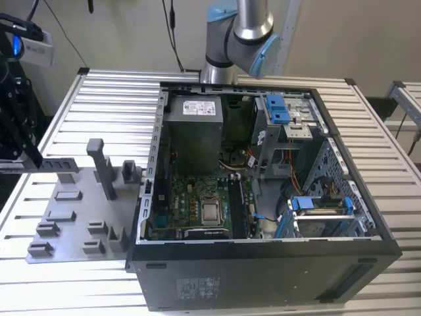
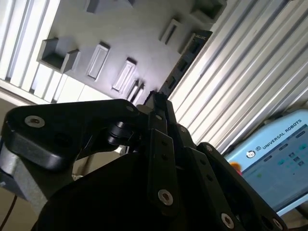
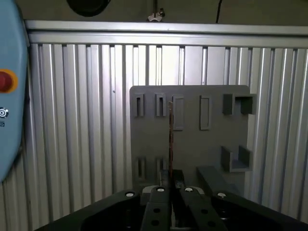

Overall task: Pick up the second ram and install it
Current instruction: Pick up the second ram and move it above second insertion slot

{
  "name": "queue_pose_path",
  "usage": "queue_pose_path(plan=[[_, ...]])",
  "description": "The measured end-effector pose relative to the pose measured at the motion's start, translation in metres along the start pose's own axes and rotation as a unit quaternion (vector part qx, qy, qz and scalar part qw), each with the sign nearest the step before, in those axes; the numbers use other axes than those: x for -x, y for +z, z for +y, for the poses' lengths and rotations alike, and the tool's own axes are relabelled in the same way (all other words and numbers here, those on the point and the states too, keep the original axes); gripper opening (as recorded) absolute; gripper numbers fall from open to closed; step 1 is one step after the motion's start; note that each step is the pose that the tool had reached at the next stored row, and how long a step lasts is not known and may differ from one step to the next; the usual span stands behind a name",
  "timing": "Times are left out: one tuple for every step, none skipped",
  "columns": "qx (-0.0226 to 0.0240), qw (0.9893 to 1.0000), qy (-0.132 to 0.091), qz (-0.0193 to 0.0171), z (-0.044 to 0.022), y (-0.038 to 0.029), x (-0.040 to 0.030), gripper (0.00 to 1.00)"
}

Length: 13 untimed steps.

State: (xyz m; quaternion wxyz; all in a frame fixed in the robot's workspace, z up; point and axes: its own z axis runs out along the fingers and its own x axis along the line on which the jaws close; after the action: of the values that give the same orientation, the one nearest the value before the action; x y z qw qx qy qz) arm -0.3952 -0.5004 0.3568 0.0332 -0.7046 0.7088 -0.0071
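The second ram (image 1: 58,163) is a long dark stick held level above the grey holder plate (image 1: 72,220) at the exterior view's left. My gripper (image 1: 16,157) is shut on the middle of it. In the second wrist view the ram (image 2: 186,58) juts out past my gripper (image 2: 155,98) over the plate (image 2: 120,29). In the first wrist view the ram (image 3: 170,139) appears edge-on as a thin line rising from my gripper (image 3: 171,185), with the plate (image 3: 192,144) behind it. The black memory slots (image 1: 241,205) sit on the motherboard inside the open case, well away from the gripper.
The open computer case (image 1: 263,276) lies on the slatted metal table (image 1: 112,99), right of the plate in the exterior view. Upright grey holder blocks (image 1: 99,164) stand on the plate. A blue-rimmed teach pendant (image 2: 274,163) lies on the table near the arm.
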Motion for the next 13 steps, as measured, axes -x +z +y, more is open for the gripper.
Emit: queue_pose_path(plan=[[0.0000,1.0000,0.000,0.0000,-0.0001,-0.0024,0.0001,0.14],[0.0000,1.0000,0.000,0.0000,-0.0003,-0.0050,0.0002,0.14],[0.0000,1.0000,0.000,0.0000,-0.0004,-0.0074,0.0003,0.14],[0.0000,1.0000,0.000,0.0000,-0.0006,-0.0100,0.0004,0.14],[0.0000,1.0000,0.000,0.0000,-0.0007,-0.0127,0.0005,0.14],[0.0000,1.0000,0.000,0.0000,-0.0009,-0.0150,0.0005,0.14],[0.0000,1.0000,0.000,0.0000,-0.0010,-0.0174,0.0006,0.14],[0.0000,1.0000,0.000,0.0000,-0.0011,-0.0197,0.0007,0.14],[0.0000,1.0000,0.000,0.0000,-0.0013,-0.0220,0.0008,0.14],[0.0000,1.0000,0.000,0.0000,-0.0014,-0.0240,0.0009,0.14],[0.0000,1.0000,0.000,0.0000,-0.0015,-0.0258,0.0009,0.14],[0.0000,1.0000,0.000,0.0000,-0.0016,-0.0273,0.0010,0.14],[0.0000,1.0000,0.000,0.0000,-0.0017,-0.0288,0.0010,0.14]])
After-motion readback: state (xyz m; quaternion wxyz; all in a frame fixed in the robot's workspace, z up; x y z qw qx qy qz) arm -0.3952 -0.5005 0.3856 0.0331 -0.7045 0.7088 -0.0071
